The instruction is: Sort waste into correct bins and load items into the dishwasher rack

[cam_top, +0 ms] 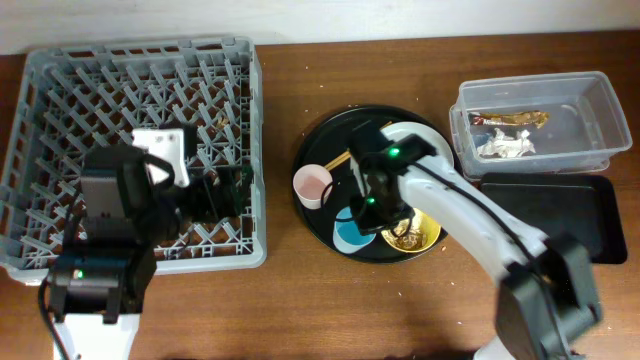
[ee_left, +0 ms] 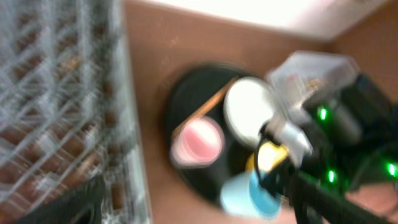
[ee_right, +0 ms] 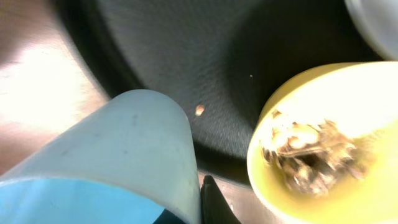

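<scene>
The blue cup [cam_top: 349, 232] stands on the near-left part of the round black tray [cam_top: 318, 225]. Its mouth is up, so its long axis is about upright. The right gripper [cam_top: 364, 218] hangs directly over it and hides its right side. In the right wrist view one dark finger [ee_right: 214, 202] is just beside the cup's smooth pale wall. This claw is shut, likely on the cup's thin wall.

Just right of the cup is the yellow bowl [cam_top: 415, 235] with beige scraps [ee_right: 308, 155] inside. One crumb [ee_right: 199, 110] lies between them on the tray's finely grained floor. The pink cup [cam_top: 312, 185] stands farther and to the left. The chopsticks [cam_top: 336, 160] lie slanted from near-left to far-right, beside the round plate [ee_left: 249, 112].

At the right, the clear tub [cam_top: 585, 95] holds a brown wrapper [cam_top: 510, 118] and a white napkin [cam_top: 505, 147]. The flat black tray [cam_top: 560, 215] lies on its near side.

The left gripper [cam_top: 222, 188] hangs over the right part of the grey pegged rack [cam_top: 60, 120]. The left wrist view is blurred, but its claw is apart.
</scene>
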